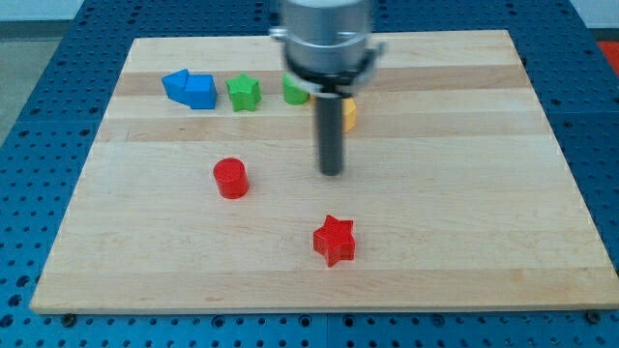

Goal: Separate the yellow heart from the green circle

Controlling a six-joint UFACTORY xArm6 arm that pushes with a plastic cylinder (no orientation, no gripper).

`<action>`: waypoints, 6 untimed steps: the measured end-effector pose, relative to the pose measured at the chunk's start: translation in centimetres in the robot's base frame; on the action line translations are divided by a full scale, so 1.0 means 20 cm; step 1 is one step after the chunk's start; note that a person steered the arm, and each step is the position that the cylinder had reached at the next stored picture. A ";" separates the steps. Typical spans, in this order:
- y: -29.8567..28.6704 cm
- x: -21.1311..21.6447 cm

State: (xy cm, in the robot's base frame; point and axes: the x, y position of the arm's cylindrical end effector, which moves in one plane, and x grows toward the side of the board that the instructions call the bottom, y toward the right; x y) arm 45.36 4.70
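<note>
One yellow heart (349,116) mostly hidden, heading unclear; green circle (293,92) alongside; my tip (332,173) below; no claw.

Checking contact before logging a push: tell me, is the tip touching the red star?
No. My tip sits on bare board well above the red star, with a clear gap between them.

The arm's end (324,34) enters from the view's top as a broad, pale grey metallic cylinder, blurred at its upper part. Below it sits a narrower dark, almost black collar with a slightly flared rim and small lugs sticking out at either side. From the collar's underside drops a straight dark grey rod, round in section, smooth and plain, with a faint lighter sheen down one flank. My tip (332,173) ends bluntly, cut flat, the same dark colour as the shaft above it.
</note>
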 end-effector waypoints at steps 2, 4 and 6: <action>0.61 -0.75; 0.05 -1.08; -0.17 -0.87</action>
State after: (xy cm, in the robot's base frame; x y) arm 27.95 1.21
